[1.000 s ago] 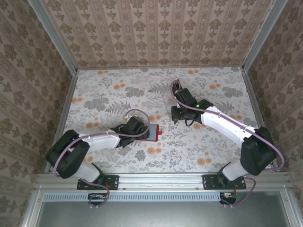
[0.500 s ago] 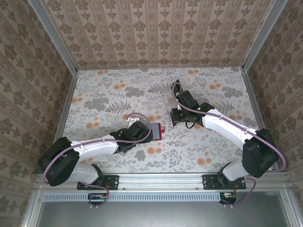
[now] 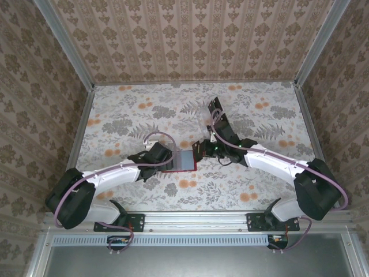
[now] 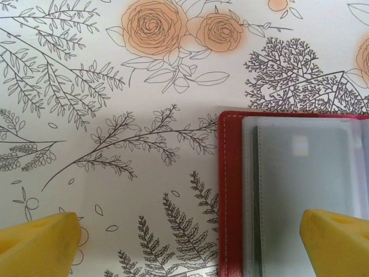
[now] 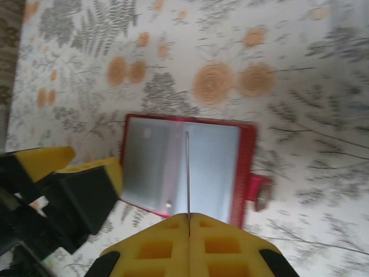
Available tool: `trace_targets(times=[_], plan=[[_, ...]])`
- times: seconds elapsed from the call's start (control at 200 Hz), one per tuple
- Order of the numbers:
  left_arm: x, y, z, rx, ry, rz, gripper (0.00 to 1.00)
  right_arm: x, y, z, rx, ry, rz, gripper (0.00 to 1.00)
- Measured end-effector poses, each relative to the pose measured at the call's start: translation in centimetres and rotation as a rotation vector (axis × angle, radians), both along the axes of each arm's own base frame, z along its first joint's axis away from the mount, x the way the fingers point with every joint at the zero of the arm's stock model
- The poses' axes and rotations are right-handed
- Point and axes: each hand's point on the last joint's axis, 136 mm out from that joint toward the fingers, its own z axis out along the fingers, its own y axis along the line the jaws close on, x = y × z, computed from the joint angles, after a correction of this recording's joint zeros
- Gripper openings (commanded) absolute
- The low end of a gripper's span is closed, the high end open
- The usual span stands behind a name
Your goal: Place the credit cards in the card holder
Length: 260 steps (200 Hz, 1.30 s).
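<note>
Half a second ago the right gripper point(image 5: 188, 219) hung off at 1 o'clock from the card holder point(image 3: 183, 160). It has since closed in on the holder's 3 o'clock edge, and more of the holder's grey inside now shows. The holder lies open and flat on the table point(image 3: 132, 115), just toward 6 o'clock of the middle, with its long axis running 9 to 3. In the right wrist view its snap tab point(image 5: 260, 193) sticks out at 4 o'clock. The right gripper pinches a credit card point(image 5: 187, 173) edge-on above the centre fold. The left gripper point(image 4: 187, 222) is spread wide across the holder's 9 o'clock edge.
</note>
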Motion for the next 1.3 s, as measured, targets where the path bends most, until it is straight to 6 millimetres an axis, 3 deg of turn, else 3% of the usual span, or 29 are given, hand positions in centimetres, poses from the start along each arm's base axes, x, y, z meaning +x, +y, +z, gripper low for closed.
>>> trace_targets(times=[0.13,0.31,0.735,1.3], plan=[[0.0,-0.1,0.0,0.009,0.001,-0.025,1.00,-0.6,2.8,-0.7,0.038,0.002,0.030,0.00],[0.0,-0.2,0.0,0.012,0.001,-0.036,1.00,-1.0,4.8,-3.7,0.026,0.043,0.034,0.00],[0.1,-0.9,0.1,-0.004,-0.005,-0.067,1.00,-0.1,4.0,-7.0,-0.020,0.047,-0.039,0.00],[0.0,0.0,-1.9,0.081,0.036,-0.063,1.00,0.0,4.0,-7.2,-0.008,0.035,-0.046,0.00]])
